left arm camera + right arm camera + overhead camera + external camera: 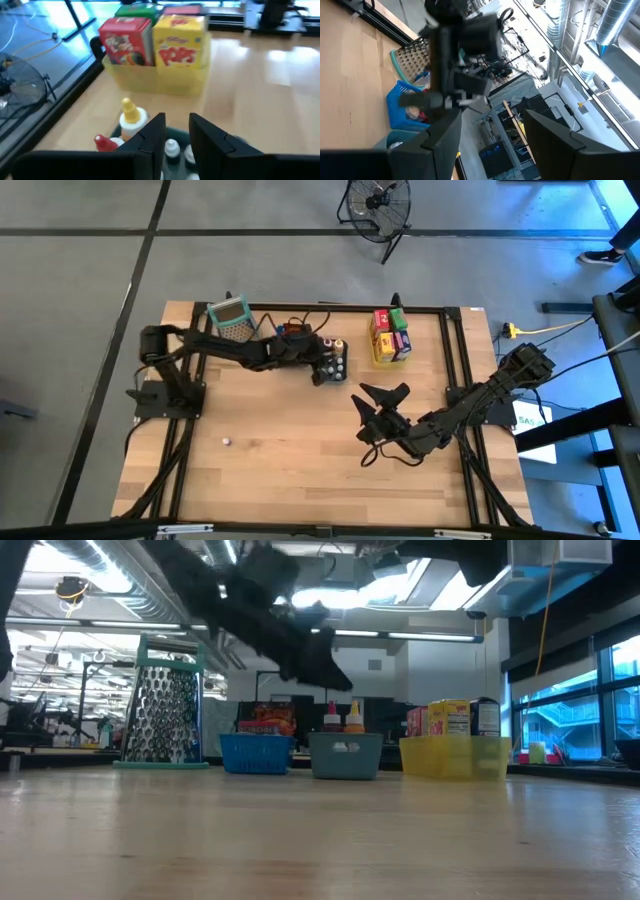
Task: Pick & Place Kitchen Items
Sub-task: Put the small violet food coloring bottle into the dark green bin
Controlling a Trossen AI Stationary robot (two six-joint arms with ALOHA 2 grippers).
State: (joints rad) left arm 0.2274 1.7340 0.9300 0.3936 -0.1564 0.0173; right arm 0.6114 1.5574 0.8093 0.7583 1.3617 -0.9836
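A pale wooden table [290, 440] fills the centre of the high view. Upper middle, the left gripper [176, 131] hovers over the grey tray [345, 757] of upright bottles [131, 117], fingers nearly together, apparently holding nothing. Upper right, cartons [389, 332] stand upright in the yellow tray [455, 756]. The right gripper [378, 402], centre-right, stands spread wide and empty.

Red carton [126, 41] beside yellow carton [181, 41] (red lettering), in a translucent yellow tray [165, 81].
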